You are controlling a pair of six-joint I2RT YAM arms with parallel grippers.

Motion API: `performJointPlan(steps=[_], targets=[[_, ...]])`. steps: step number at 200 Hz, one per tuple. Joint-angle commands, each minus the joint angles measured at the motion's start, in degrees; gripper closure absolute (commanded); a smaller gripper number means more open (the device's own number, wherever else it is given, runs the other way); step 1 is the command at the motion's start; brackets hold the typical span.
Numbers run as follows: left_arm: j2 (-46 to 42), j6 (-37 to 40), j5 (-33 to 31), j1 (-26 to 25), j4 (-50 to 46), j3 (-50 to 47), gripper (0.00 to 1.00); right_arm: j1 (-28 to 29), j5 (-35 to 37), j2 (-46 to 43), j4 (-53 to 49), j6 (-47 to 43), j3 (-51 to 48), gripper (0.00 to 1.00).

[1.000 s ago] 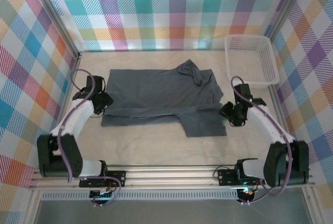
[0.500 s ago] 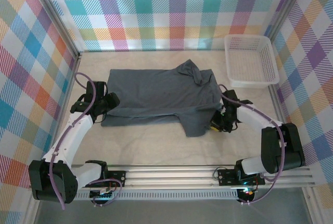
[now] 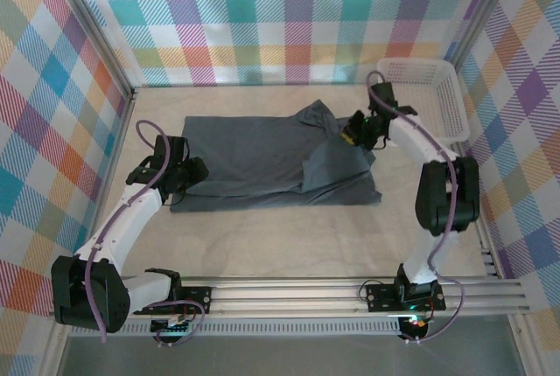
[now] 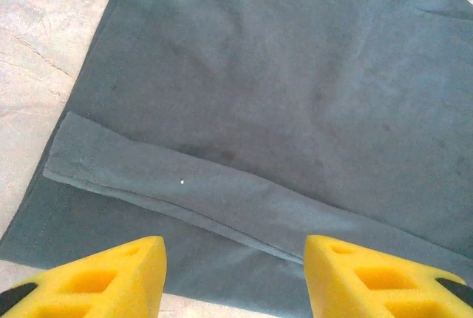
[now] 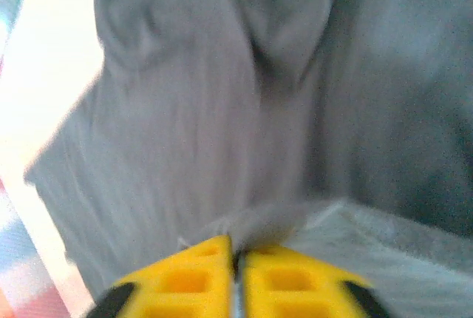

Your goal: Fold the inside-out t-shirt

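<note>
The inside-out t-shirt (image 3: 254, 157) lies spread mid-table (image 3: 262, 240), its right end doubled over the body and a narrow strip turned along the front long edge, so folding looks barely begun. The right gripper (image 3: 354, 131) is pinched closed on cloth there. The left gripper (image 3: 185, 173) hovers half-open and empty over the left hem, and a white mesh basket (image 3: 448, 87) stands just beside the right arm.
</note>
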Motion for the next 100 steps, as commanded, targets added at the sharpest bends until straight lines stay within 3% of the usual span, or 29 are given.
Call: performJointPlan(steps=[1,24,43,49,61,81,100], targets=[[-0.36,-0.06,-0.24,-0.57,0.99,-0.59,0.48,-2.31,-3.0,5.42,-7.68,-3.81,7.15,0.61],[0.11,-1.21,-0.5,-0.59,1.32,-1.63,0.48,-1.18,-4.98,0.54,-4.39,-5.56,0.62,0.54],[3.03,-3.71,0.19,-0.65,2.59,-1.31,0.51,-0.59,-2.72,-5.93,-1.07,-4.84,-9.31,0.58],[4.77,-4.45,0.37,-0.65,2.79,-0.46,0.6,-0.46,-1.4,-7.69,-0.06,-4.41,-12.75,0.61],[8.91,-5.51,-0.02,-0.65,2.45,1.71,1.0,-0.5,1.44,-9.93,1.75,-3.6,-18.8,0.74],[19.42,-6.59,-3.23,-0.52,0.02,8.45,1.0,-0.59,6.05,-10.01,1.41,-3.97,-24.08,0.99],[29.77,-7.09,-4.19,-0.33,-1.06,13.45,1.0,-0.67,7.9,-7.63,-0.24,-4.49,-25.28,1.0]])
